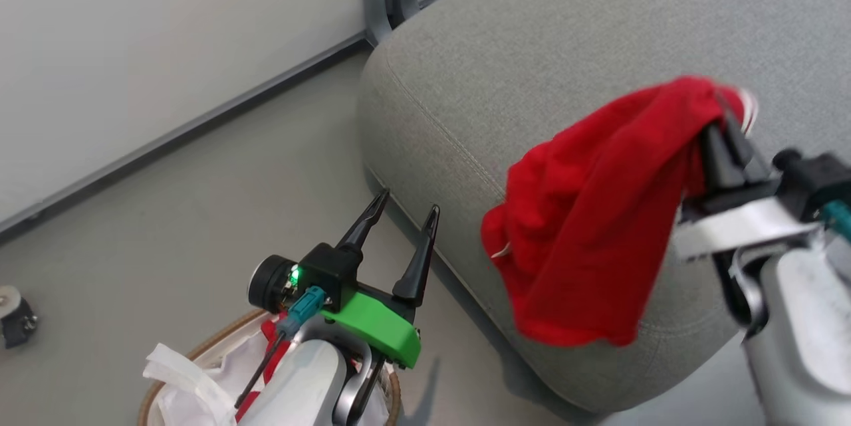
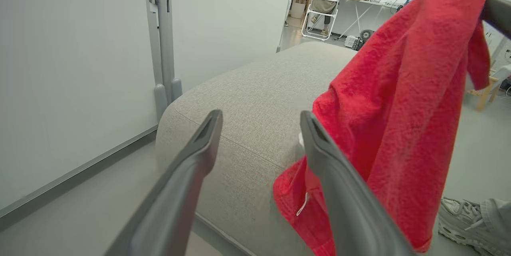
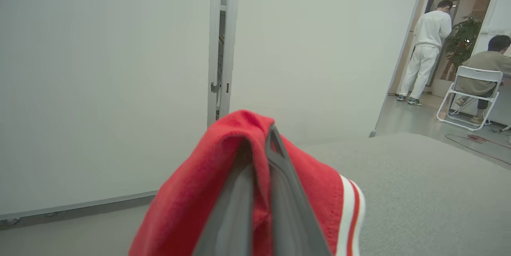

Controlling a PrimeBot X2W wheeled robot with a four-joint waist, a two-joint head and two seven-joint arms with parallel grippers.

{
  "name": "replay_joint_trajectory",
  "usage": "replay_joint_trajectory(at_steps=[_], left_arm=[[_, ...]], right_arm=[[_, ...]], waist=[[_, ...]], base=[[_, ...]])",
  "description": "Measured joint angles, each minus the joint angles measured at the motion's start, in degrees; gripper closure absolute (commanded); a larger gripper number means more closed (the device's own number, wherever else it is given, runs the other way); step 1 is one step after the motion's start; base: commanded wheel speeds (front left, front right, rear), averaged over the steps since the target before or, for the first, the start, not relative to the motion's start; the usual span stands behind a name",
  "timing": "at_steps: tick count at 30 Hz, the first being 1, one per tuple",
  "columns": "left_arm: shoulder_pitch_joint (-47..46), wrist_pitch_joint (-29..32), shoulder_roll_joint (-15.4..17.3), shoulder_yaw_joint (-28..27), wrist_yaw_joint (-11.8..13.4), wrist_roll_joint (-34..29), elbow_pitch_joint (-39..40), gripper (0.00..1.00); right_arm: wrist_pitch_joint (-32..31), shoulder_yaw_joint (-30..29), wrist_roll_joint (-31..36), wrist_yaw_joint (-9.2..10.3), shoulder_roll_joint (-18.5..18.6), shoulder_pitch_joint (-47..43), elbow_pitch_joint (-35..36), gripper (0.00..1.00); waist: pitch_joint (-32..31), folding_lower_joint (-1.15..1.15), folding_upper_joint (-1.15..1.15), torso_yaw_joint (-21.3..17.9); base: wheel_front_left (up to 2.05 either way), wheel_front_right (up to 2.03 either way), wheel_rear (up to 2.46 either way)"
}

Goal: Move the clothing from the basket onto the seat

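Grey floor (image 1: 199, 226) and a pale wall (image 1: 133, 47) lie behind. Right pincer (image 1: 721, 117) is squeezed tight on the soft, fuzzy red clothing (image 1: 598, 213), which hangs over the near edge of the big, round-cornered grey cloth seat (image 1: 532, 47), not let go yet. Left pincer (image 1: 407, 203) is spread wide, empty, above the woven-rimmed basket (image 1: 199, 349). More red peeks inside, so work seems left.

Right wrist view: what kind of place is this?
Probably an office or lab workspace: plain white partition wall, a person seated on a white folding chair, another person standing by a potted plant.
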State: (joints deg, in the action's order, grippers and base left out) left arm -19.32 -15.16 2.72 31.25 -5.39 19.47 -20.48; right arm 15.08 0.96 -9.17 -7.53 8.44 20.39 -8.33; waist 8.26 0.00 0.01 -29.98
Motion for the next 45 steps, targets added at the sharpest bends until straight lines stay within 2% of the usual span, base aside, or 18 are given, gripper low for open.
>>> replay_joint_trajectory(at_steps=[4,9,15,20,23,27,31,38,39,40,41,42,45], left_arm=[[-0.5,0.0,0.0,0.4,-0.1,-0.9,-0.1,0.00],[-2.9,0.0,0.0,1.6,-0.6,-2.6,-0.5,0.00],[-6.3,0.0,0.0,2.8,-1.3,-5.0,-1.0,0.00],[-9.5,0.0,0.1,5.8,-1.7,-6.0,-0.5,0.00],[-11.5,0.0,0.0,7.3,-1.8,-5.9,0.2,0.00],[-13.1,0.0,0.1,8.5,-1.9,-5.6,0.7,0.00],[-13.5,0.0,0.1,9.0,-1.9,-5.3,1.0,0.00],[-13.6,0.0,0.1,8.2,-1.9,-5.3,0.7,0.00],[-13.6,0.0,0.1,7.9,-1.9,-5.3,0.5,0.00],[-13.6,0.0,0.1,7.7,-1.9,-5.3,0.3,0.00],[-13.5,0.0,0.1,7.5,-1.9,-5.3,0.0,0.00],[-13.3,0.0,0.1,7.2,-1.9,-5.3,-0.2,0.00],[-11.9,0.0,0.1,6.6,-1.9,-5.7,-0.8,0.00]], right_arm=[[0.0,1.2,1.5,0.00,5.0,8.0,-0.2,1.00],[0.0,-0.1,3.2,0.00,10.5,18.6,-2.3,1.00],[0.0,-2.7,5.9,0.00,14.9,30.1,-6.4,1.00],[0.1,-6.5,9.3,0.00,18.3,36.9,-12.7,1.00],[0.1,-9.1,11.3,0.00,18.6,38.9,-15.2,1.00],[0.1,-12.1,12.4,0.00,16.7,38.7,-19.3,1.00],[0.1,-13.9,14.7,-0.01,13.3,33.4,-24.2,1.00],[0.1,-23.8,17.6,0.00,9.4,23.0,-32.1,1.00],[0.1,-24.8,17.8,0.00,8.7,21.5,-32.2,0.93],[0.1,-25.6,17.8,0.00,8.1,20.4,-32.1,0.72],[0.1,-26.3,17.9,0.00,7.5,19.1,-31.5,0.39],[0.1,-26.7,17.9,0.00,7.2,17.6,-30.9,0.01],[0.1,-27.3,17.9,0.00,6.0,13.7,-29.6,0.00]], waist=[[2.5,0.00,0.00,-0.5],[6.1,0.00,0.00,0.0],[11.3,0.00,0.00,2.2],[15.7,0.00,0.00,5.1],[17.9,0.00,0.00,7.2],[20.4,0.00,0.00,10.3],[22.5,0.01,0.00,13.2],[24.7,0.01,0.00,16.9],[24.7,0.01,0.00,17.2],[24.6,0.01,0.00,17.3],[24.3,0.01,0.00,17.4],[24.0,0.01,0.00,17.5],[22.8,0.01,0.00,17.4]], base=[[0.00,0.00,0.00],[0.00,0.00,0.00],[0.00,0.00,0.00],[0.00,0.00,0.00],[0.00,0.00,0.00],[0.00,0.00,0.00],[0.00,0.00,0.00],[0.00,0.00,0.00],[0.00,0.00,0.00],[0.00,0.00,0.00],[0.00,0.00,0.00],[0.00,0.00,0.00],[0.00,0.00,0.00]])
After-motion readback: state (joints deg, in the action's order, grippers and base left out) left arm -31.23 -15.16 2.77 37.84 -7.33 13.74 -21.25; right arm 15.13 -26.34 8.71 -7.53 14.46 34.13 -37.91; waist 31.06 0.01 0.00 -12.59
